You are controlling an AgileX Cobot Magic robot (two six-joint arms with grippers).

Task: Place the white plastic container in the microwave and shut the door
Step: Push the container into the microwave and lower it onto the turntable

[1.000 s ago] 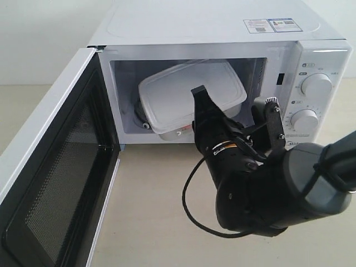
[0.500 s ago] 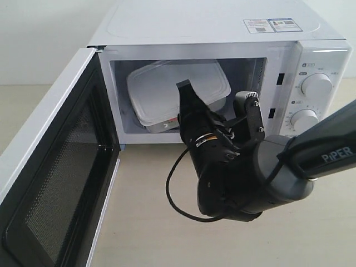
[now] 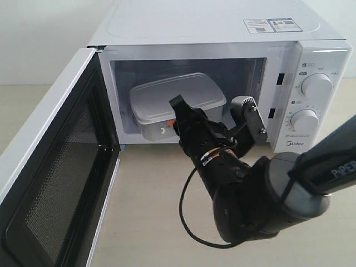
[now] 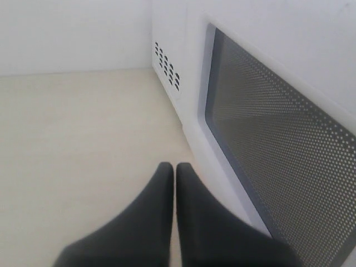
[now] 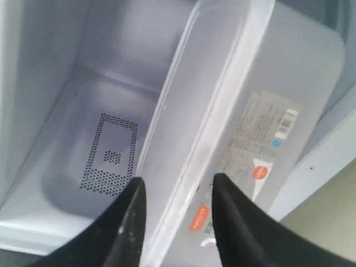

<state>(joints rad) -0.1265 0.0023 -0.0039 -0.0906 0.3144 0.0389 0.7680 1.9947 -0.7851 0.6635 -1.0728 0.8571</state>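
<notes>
Soft, even light is filling the scene, making the microwave point(image 3: 211, 22) top look nearly washed-out white, while its cavity is lying in bluish shade. The right wrist view is appearing soft and slightly blurry.

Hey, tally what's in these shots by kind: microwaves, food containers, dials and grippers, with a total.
Microwave: 1
White plastic container: 1
Dials: 2, upper dial, lower dial
Grippers: 2, left gripper, right gripper
Total: 6

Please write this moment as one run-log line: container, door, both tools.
white plastic container: flat inside microwave | door: open | right tool: open, astride container rim | left tool: shut, by door's outer face
</notes>
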